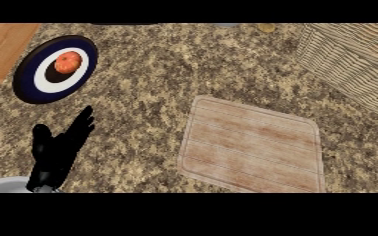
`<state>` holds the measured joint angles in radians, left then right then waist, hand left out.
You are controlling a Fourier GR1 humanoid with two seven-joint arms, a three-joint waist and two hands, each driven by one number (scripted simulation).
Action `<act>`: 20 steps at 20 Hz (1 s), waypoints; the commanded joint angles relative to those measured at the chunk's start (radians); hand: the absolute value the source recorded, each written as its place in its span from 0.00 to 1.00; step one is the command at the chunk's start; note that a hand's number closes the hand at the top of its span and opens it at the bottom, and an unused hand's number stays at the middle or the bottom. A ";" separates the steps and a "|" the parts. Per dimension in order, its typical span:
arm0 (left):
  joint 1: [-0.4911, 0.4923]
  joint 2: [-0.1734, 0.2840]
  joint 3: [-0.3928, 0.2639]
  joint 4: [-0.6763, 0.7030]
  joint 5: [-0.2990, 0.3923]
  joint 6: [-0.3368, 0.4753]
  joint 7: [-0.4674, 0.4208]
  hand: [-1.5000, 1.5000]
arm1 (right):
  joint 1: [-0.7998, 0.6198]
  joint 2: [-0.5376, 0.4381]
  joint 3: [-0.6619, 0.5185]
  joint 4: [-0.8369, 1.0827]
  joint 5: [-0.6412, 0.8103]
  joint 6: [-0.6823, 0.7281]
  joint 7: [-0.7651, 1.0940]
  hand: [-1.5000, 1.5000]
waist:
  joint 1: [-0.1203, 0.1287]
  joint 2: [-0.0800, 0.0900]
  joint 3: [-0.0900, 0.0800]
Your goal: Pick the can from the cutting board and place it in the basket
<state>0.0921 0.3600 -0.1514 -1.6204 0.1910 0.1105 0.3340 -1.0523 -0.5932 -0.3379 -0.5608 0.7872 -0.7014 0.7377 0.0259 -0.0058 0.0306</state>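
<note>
Wooden cutting board [251, 147] bare on speckled counter [170, 75], wicker basket [343, 60] upper right, left hand [59, 147] resting lower left, fingers straight and apart.

A speckled brown-and-tan granite surface [148, 80] is filling nearly the whole head view. A pale rectangular wooden cutting board with rounded corners [251, 145] is lying flat on it at lower right of centre, turned slightly askew, its top bare. At the upper left a round plate with a dark navy rim and white inner ring [33, 82] is sitting on the surface, carrying a small orange-red round fruit [68, 62] at its dark centre. A light woven wicker basket [343, 60] is standing at the upper right, well apart from the plate and near the board's far corner. A strip of light wood [13, 42] is showing along the upper left edge.
</note>
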 commanded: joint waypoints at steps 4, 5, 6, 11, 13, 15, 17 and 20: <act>-0.005 -0.039 -0.002 0.152 0.007 0.027 0.005 0.50 | 0.051 -0.049 0.036 0.095 0.054 0.078 0.006 1.00 | -0.021 0.019 -0.031; 0.079 -0.043 -0.022 0.112 0.015 0.025 -0.038 0.50 | 0.066 -0.048 0.049 0.086 0.064 0.087 0.004 0.00 | -0.017 0.012 -0.032; 0.081 -0.010 0.009 0.106 0.037 0.018 -0.035 0.50 | 0.063 -0.071 0.050 0.082 0.063 0.108 -0.008 0.00 | -0.021 0.012 -0.032; 0.081 0.003 -0.004 0.074 0.041 0.050 -0.008 0.50 | 0.103 -0.065 0.032 0.056 0.034 0.057 -0.088 0.00 | -0.036 0.014 -0.031; 0.112 0.008 0.002 0.103 0.044 0.030 -0.044 0.50 | 0.083 -0.083 0.039 0.011 0.037 0.090 -0.045 0.00 | -0.044 0.004 -0.032; 0.040 -0.047 -0.032 0.111 0.010 0.084 0.003 0.50 | 0.093 -0.073 0.039 -0.017 0.044 0.040 -0.036 0.00 | -0.045 0.006 -0.031; 0.107 -0.030 -0.014 0.150 0.014 0.040 -0.082 0.50 | 0.127 -0.098 -0.004 -0.065 -0.008 0.036 -0.061 0.00 | -0.048 0.003 -0.032; 0.108 -0.028 -0.016 0.089 0.013 0.046 -0.035 0.50 | 0.123 -0.105 -0.015 -0.109 0.002 0.000 0.008 0.00 | -0.039 0.003 -0.031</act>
<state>0.2380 0.3716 -0.1494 -1.6059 0.2061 0.1575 0.2847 -0.9429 -0.6856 -0.3306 -0.6096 0.8052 -0.6694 0.7081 -0.0036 -0.0167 0.0201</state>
